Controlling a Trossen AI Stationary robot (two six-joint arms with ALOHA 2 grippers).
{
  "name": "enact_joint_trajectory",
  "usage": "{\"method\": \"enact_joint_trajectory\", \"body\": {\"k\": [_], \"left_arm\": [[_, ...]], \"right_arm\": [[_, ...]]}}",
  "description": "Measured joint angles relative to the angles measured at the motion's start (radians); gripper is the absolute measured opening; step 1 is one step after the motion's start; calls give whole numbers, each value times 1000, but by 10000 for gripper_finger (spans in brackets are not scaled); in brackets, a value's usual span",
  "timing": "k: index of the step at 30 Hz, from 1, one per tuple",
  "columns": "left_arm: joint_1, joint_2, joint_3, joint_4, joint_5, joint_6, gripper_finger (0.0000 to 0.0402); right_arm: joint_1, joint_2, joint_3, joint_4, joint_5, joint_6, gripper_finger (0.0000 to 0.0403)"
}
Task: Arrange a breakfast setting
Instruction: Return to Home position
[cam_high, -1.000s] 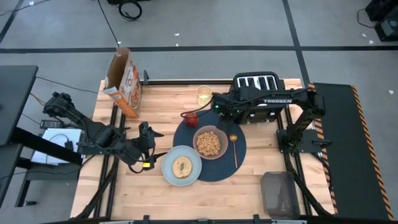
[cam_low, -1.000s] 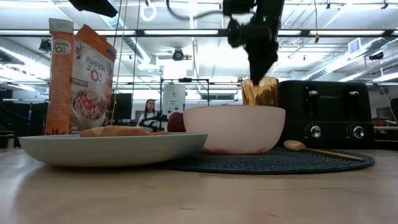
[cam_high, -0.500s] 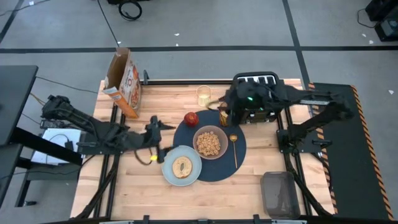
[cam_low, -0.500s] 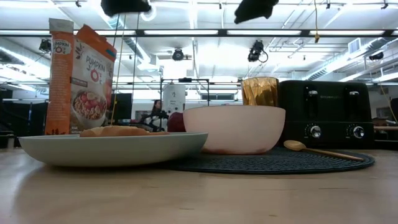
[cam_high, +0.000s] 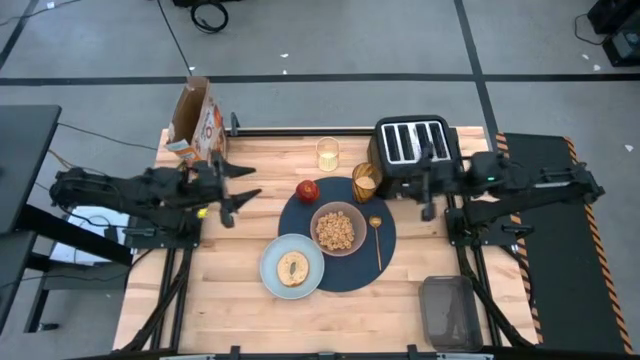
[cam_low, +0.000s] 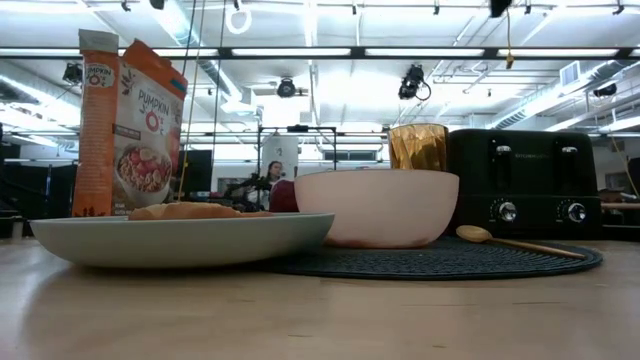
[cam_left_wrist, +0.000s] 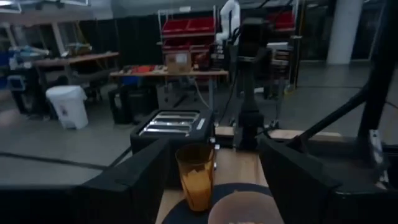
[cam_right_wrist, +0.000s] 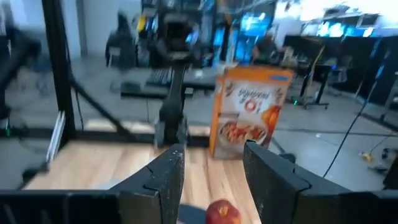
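The dark-blue placemat (cam_high: 390, 262) lies mid-table. On it stand the tan bowl (cam_high: 338, 229) of cereal, the red apple (cam_high: 307, 190), the amber cup (cam_high: 365, 182) and the gold spoon (cam_high: 377, 240). The pale-blue plate (cam_high: 275, 278) with the round bread (cam_high: 292, 268) overlaps the mat's near-left edge. My left gripper (cam_high: 240, 186) is open and empty, raised left of the apple; it also shows in the left wrist view (cam_left_wrist: 217, 186). My right gripper (cam_high: 426, 186) is open and empty, in front of the toaster; it also shows in the right wrist view (cam_right_wrist: 211, 183).
The black toaster (cam_high: 412, 148) stands at the far right, just behind the cup. The orange cereal box (cam_high: 197, 130) stands at the far left. A clear glass (cam_high: 328, 153) stands by the far edge. A dark tray (cam_high: 448, 310) sits off the near right corner.
My right gripper has risen off the amber cup and drawn back toward the table's right edge; the cup stays upright on the mat. My left gripper has gone from beside the plate up and toward the table's far-left side.
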Motion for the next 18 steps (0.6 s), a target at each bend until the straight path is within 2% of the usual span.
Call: {"method": "enact_joint_trajectory", "body": {"k": [5,8,10,15,18], "left_arm": [[-2,-60,0,-79,-3,22,231],[-1,-94,-5,-86,-6,22,217],[-1,-130,-52,-38,-6,22,208],[-1,-245,-230,56,3,26,187],[-1,-345,-318,87,89,28,174]], "right_arm": [[0,-152,-57,-34,7,173,171],[0,-223,-124,-71,-49,149,173],[0,-272,-194,-20,-53,142,173],[-1,-421,-385,73,17,139,172],[-1,-545,-453,45,18,144,172]]}}
